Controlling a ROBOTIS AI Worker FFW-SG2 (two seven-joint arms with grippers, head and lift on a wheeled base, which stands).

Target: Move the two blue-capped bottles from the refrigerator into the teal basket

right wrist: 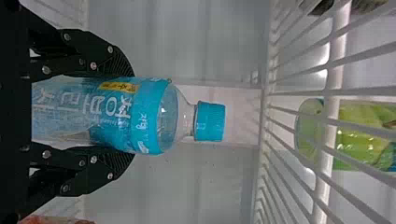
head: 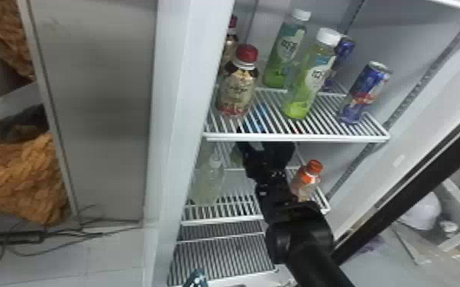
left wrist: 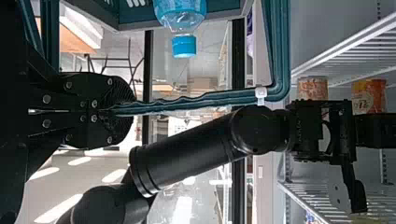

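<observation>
The upper wire shelf (head: 240, 136) carries two green bottles (head: 306, 82), two red-capped bottles (head: 238, 86) and two cans (head: 365, 93).

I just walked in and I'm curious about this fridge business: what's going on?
The robot's right gripper holds a blue-capped bottle inside the fridge, below a shelf. Its left gripper grips a teal basket by the handle, and another blue-capped bottle is already in it. The held one has yet to join it.

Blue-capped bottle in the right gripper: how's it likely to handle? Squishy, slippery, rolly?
The bottle looks like clear thin plastic, so may flex between the right gripper's fingers. Its smooth-looking label could let it slip or twist. The rounded body would probably roll if laid down.
</observation>
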